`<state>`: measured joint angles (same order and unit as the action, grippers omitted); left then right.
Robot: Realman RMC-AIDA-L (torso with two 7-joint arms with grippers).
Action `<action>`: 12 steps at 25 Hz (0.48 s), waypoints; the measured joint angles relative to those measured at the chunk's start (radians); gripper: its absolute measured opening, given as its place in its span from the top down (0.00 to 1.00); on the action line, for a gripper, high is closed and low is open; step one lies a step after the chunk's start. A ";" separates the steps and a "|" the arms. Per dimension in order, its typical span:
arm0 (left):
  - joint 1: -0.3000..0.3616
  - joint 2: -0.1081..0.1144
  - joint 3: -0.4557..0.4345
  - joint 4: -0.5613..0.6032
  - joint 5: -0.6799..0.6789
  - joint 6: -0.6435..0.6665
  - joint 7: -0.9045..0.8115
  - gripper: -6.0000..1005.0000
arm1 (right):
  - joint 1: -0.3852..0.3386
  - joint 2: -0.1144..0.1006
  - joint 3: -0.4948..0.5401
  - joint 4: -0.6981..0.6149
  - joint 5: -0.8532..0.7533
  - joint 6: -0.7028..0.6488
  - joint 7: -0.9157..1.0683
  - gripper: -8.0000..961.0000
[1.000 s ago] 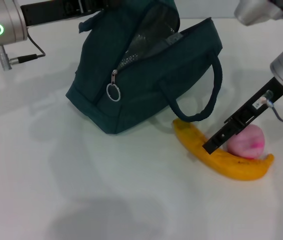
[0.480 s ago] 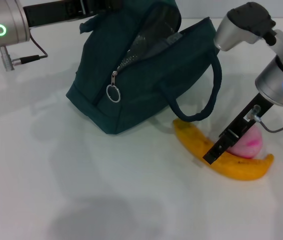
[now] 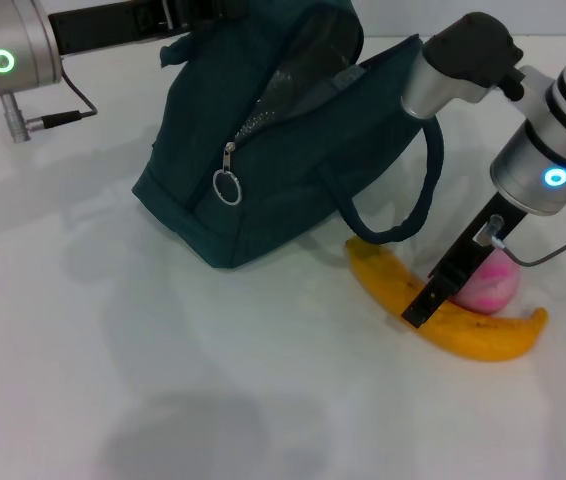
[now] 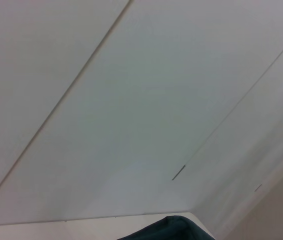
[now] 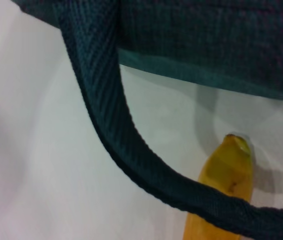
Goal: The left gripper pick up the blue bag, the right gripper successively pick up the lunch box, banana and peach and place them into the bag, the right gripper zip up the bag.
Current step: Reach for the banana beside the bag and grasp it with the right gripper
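Jaws of right gripper (image 3: pixel 425 305) down at banana (image 3: pixel 483 335), beside peach (image 3: pixel 490 287); spread/closed unclear.

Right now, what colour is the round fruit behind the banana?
Pink, the peach; clearest in the head view.

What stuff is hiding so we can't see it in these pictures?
- Lunch box: in no view; whether it sits inside the blue bag cannot be told.
- Peach: head view, partly hidden by the right gripper.
- Banana: right wrist view, crossed by the bag handle, cut off by the edge.
- Left gripper: head view, partly cut off by the top edge.
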<state>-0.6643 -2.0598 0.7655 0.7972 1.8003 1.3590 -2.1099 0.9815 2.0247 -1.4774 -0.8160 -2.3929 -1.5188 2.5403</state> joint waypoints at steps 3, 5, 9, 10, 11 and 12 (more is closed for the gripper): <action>-0.001 0.000 0.000 0.000 0.000 0.000 0.001 0.94 | 0.000 0.002 -0.013 0.001 0.002 0.009 0.000 0.12; -0.001 0.000 -0.001 0.000 0.001 -0.001 0.001 0.94 | 0.000 0.003 -0.025 -0.003 0.009 0.014 0.000 0.12; -0.001 0.001 -0.002 0.000 0.001 -0.001 0.002 0.94 | 0.011 0.004 -0.038 -0.022 0.014 0.016 0.000 0.12; -0.001 0.002 -0.002 0.000 0.001 -0.001 0.003 0.94 | 0.013 0.004 -0.039 -0.023 0.014 0.018 0.001 0.12; -0.001 0.002 -0.002 0.000 0.001 -0.001 0.004 0.94 | 0.014 0.004 -0.039 -0.024 0.014 0.021 0.001 0.12; -0.001 0.002 -0.002 0.000 0.001 -0.001 0.005 0.94 | 0.015 0.004 -0.039 -0.024 0.014 0.025 0.001 0.12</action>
<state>-0.6658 -2.0580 0.7637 0.7976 1.8010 1.3577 -2.1054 0.9962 2.0288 -1.5167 -0.8404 -2.3784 -1.4941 2.5411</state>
